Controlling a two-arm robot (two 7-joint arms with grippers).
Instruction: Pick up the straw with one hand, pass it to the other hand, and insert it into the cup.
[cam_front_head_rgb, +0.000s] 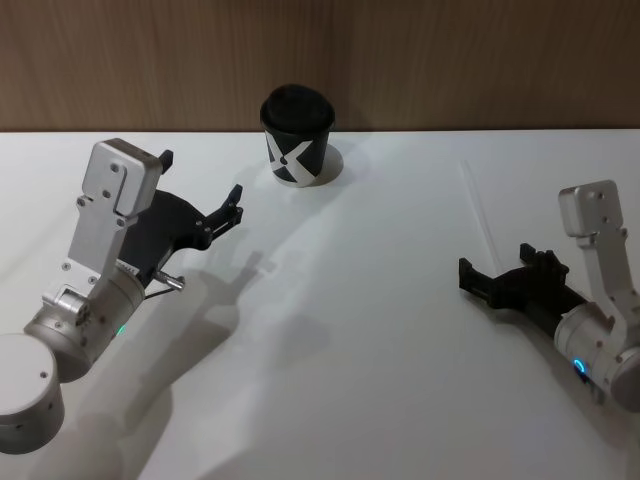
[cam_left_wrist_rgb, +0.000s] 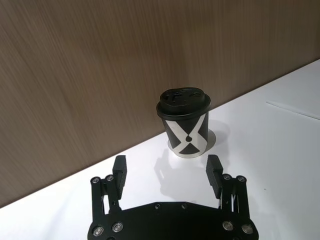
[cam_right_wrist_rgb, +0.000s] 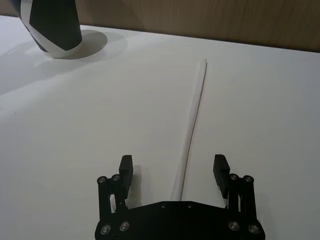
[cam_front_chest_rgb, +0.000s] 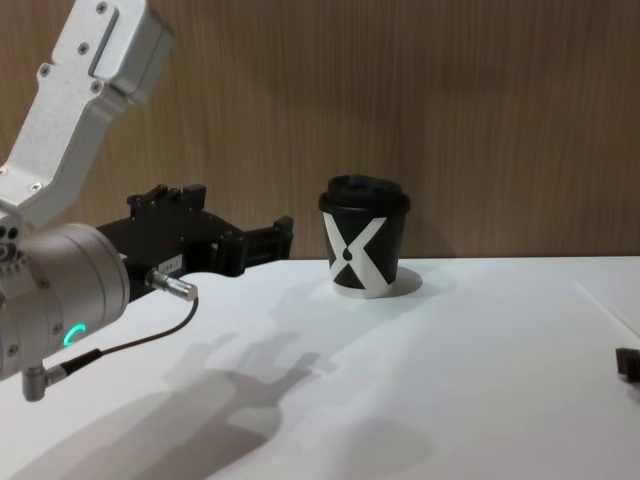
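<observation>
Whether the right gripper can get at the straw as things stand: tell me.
Probably yes. The right gripper is open, and the straw lies flat on the table with its near end between the spread fingers. Nothing lies across it; the cup stands well away.

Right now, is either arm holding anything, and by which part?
Nothing is held. The left gripper faces the cup, jaws open. The right gripper, jaws open, straddles one end of the straw, which lies ungripped on the table.
</observation>
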